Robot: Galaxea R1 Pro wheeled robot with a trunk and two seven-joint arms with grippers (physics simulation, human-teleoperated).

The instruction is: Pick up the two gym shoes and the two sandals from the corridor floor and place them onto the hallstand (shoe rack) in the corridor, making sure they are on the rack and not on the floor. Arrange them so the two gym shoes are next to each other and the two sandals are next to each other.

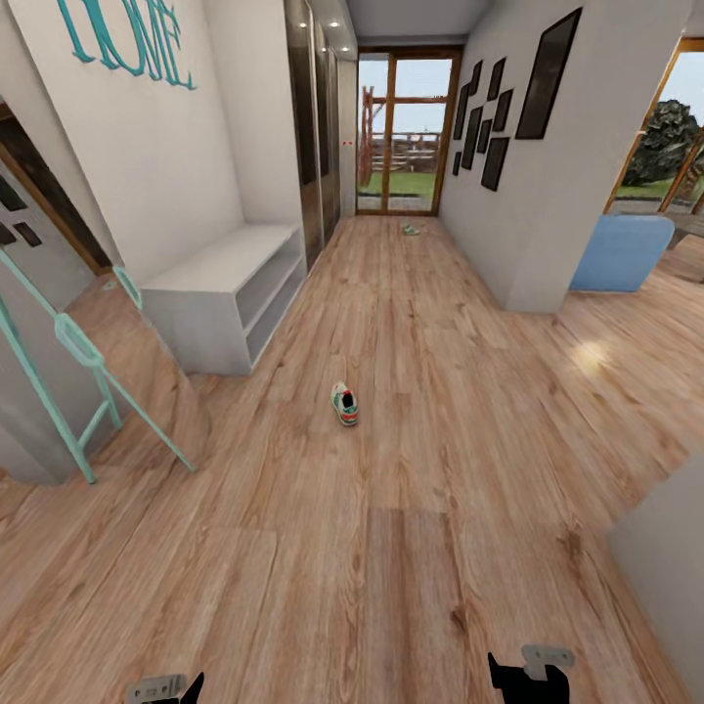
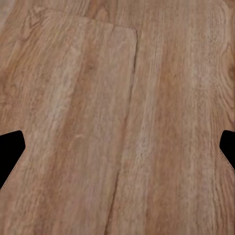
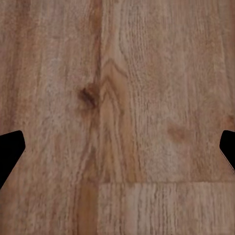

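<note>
One gym shoe (image 1: 343, 404), white with green stripes and a red-orange accent, lies alone on the corridor floor (image 1: 420, 508) in the middle of the head view. A small whitish-green thing (image 1: 411, 231) lies far down the corridor by the glass door; it looks like the other gym shoe but is too small to be sure. The hallstand (image 1: 230, 284), a low white-grey unit with open shelves, stands against the left wall. The sandals are out of view. My left gripper (image 1: 171, 692) (image 2: 117, 152) and right gripper (image 1: 528, 677) (image 3: 117, 152) hang open over bare planks, well short of the shoe.
A turquoise frame (image 1: 88, 381) leans at the left, in front of the hallstand. A white wall corner (image 1: 533, 254) juts in on the right, with a blue seat (image 1: 621, 252) behind it. Another pale block (image 1: 665, 577) stands at the near right.
</note>
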